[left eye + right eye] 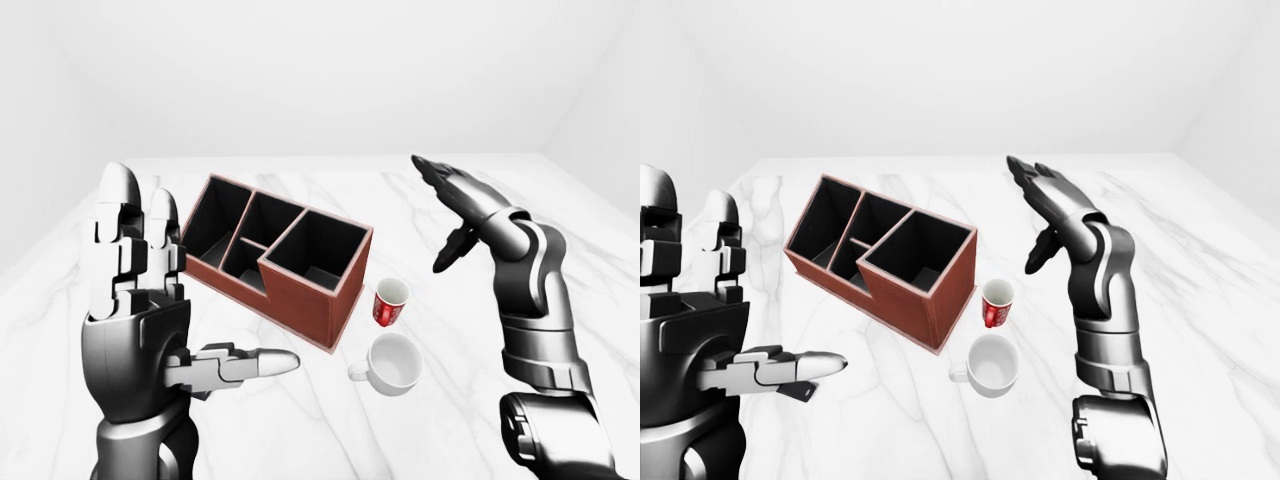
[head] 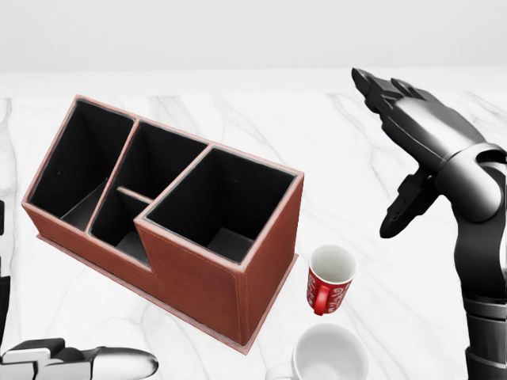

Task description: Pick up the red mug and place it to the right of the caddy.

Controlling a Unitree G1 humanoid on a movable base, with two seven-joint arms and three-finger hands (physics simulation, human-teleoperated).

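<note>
Red mug (image 2: 330, 279) upright on marble surface (image 2: 412, 150), just beside caddy's (image 2: 166, 214) right end, white mug (image 1: 392, 362) adjacent. Right hand (image 1: 462, 205) raised above, fingers spread, empty. Left hand (image 1: 135, 300) open, holding nothing.

Red mug (image 2: 330, 279) upright, just right of brown caddy (image 2: 162, 214); caddy's compartments empty.

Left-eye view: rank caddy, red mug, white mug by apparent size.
1. caddy, largest by far.
2. white mug, wider than the red one, though it sits lower in the view, likely nearer the camera.
3. red mug, smallest.
</note>
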